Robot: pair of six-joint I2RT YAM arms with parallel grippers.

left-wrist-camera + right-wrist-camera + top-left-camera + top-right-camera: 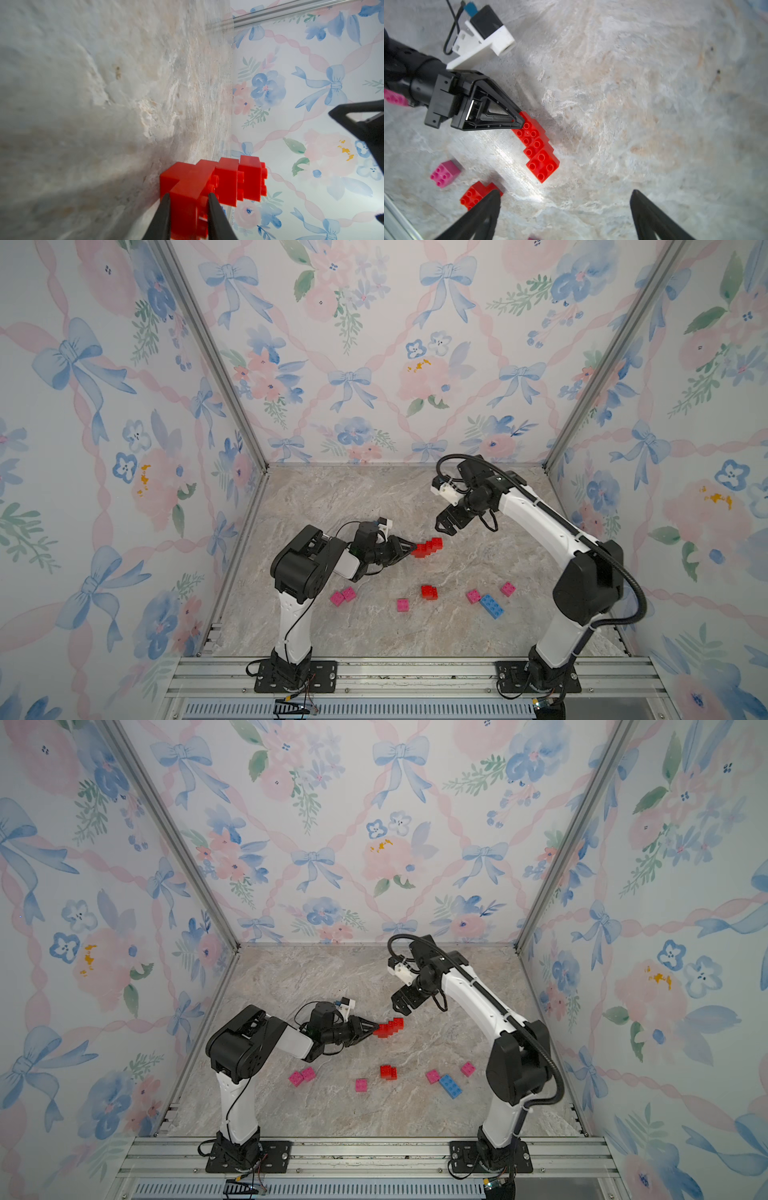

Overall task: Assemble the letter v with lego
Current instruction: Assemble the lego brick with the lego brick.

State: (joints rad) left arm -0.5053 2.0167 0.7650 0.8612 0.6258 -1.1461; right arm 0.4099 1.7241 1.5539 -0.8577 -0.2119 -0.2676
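Nearest the arm bases, the spare lego lies loose in a rough row on the surface (pixel 374 506). Five pink bricks (pixel 349 593) are spread along the row. A short red stack (pixel 429 591) sits in the middle, and a long blue brick (pixel 492 606) lies just beside one of the pink ones.

Further in, the left pincer (pixel 412 548) is clamped narrow on the low end of a red stepped stack (pixel 430 546). The stack seems to rest on the surface. From the right wrist it shows as a staircase (pixel 537 149), rising brick by brick away from the left pincer's tips (pixel 519 118). The left wrist view confirms the hold, with both fingers (pixel 166 199) pressed on the sides of the red stack (pixel 228 180).

Furthest back, the right pincer (pixel 442 529) hangs above and just beyond the high end of the staircase. It is spread wide and holds nothing, and its tips (pixel 496 195) are apart from every brick.

As a judgement, one slanted stroke of the V is built and being steadied, and the other stroke is not yet begun. The next move calls for the right arm to come down to the high end of the held red staircase and centre its wide jaws over the top brick. It would then close on the brick squarely. The left hold must not slip under that touch. The second stroke has to rise from the held low end, so the left grip may get in the way.
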